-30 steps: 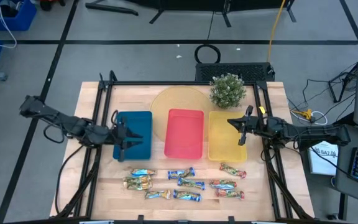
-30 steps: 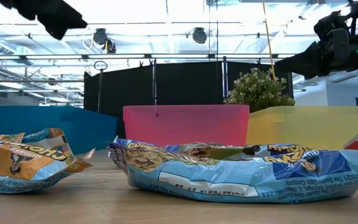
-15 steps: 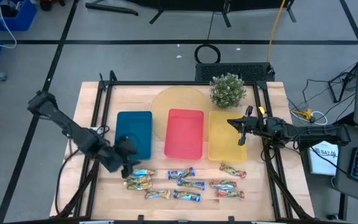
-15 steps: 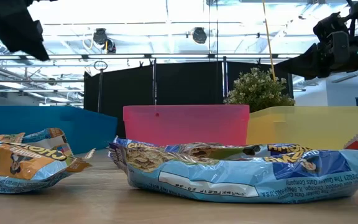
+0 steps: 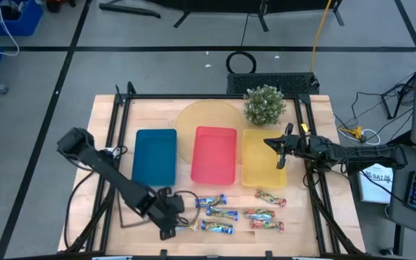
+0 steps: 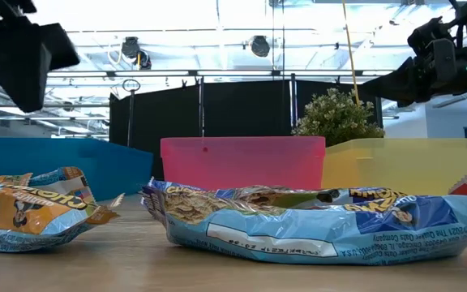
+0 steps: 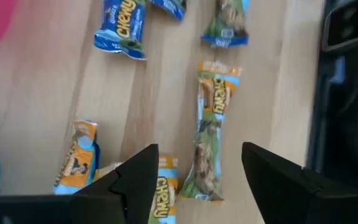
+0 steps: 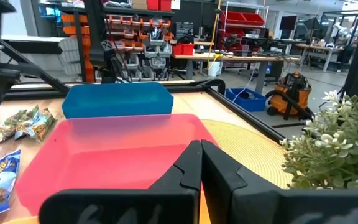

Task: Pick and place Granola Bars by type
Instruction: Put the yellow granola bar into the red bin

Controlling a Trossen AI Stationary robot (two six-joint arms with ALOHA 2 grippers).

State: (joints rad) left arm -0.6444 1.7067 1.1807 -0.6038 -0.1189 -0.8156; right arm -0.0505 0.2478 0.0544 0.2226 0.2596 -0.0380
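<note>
Several small wrapped granola bars lie flat on the wood table near its front edge: blue ones [image 5: 222, 213], red-green ones [image 5: 259, 214] and gold/tan ones [image 5: 186, 226]. My left gripper [image 5: 166, 217] is open above the gold/tan bars at the front left. In the left wrist view its fingers [image 7: 197, 171] stand on either side of one gold/tan bar [image 7: 211, 130] without touching it, and another gold/tan bar [image 7: 76, 155] lies beside them. My right gripper [image 5: 280, 152] is shut and empty above the yellow tray [image 5: 255, 173].
Blue tray [image 5: 154, 157], red tray [image 5: 214, 154] and yellow tray stand in a row at mid-table. A potted plant [image 5: 264, 105] and a round yellow mat [image 5: 193, 115] are behind them. Black frame rails run along the table's left and right sides.
My left gripper has gone from above the blue tray toward the table's near edge and a little to the right, and now hangs over the gold/tan bars at the front left. The bars have not moved.
</note>
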